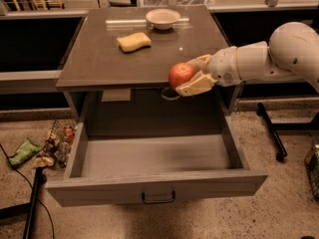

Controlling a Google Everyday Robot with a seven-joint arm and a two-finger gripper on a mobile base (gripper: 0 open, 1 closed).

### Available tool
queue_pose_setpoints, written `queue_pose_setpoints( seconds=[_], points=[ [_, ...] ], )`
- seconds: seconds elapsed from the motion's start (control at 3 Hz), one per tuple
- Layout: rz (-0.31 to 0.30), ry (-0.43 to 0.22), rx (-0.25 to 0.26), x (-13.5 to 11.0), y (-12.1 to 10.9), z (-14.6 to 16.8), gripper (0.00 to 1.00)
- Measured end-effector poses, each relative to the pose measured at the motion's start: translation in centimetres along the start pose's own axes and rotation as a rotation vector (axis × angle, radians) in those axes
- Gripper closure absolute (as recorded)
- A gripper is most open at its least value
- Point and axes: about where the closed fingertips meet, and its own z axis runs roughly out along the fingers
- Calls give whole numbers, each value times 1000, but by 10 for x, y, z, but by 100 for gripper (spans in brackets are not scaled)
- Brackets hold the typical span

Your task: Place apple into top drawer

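The red-orange apple (pixel 180 75) is held in my gripper (pixel 192 75), which is shut on it from the right. The apple hangs in the air at the front edge of the brown table top (pixel 99 59), above the back of the top drawer. The top drawer (pixel 154 156) is pulled fully out below the table, a wide shallow grey box with nothing in it. Its flat front panel carries a small dark handle (pixel 158 198). My white arm (pixel 269 59) reaches in from the right.
A yellow sponge (pixel 133 42) and a pale bowl (pixel 163 18) sit on the table top. Litter and a green wrapper (pixel 23 151) lie on the floor at left, with a black cable (pixel 35 193). A black stand leg (pixel 271 133) is at right.
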Motion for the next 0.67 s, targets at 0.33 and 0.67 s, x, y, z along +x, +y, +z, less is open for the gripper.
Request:
queue_pose_setpoints(
  seconds=[0.33, 0.67],
  points=[
    [17, 73, -35, 19, 32, 1, 100],
    [68, 115, -47, 47, 55, 9, 100]
  ],
)
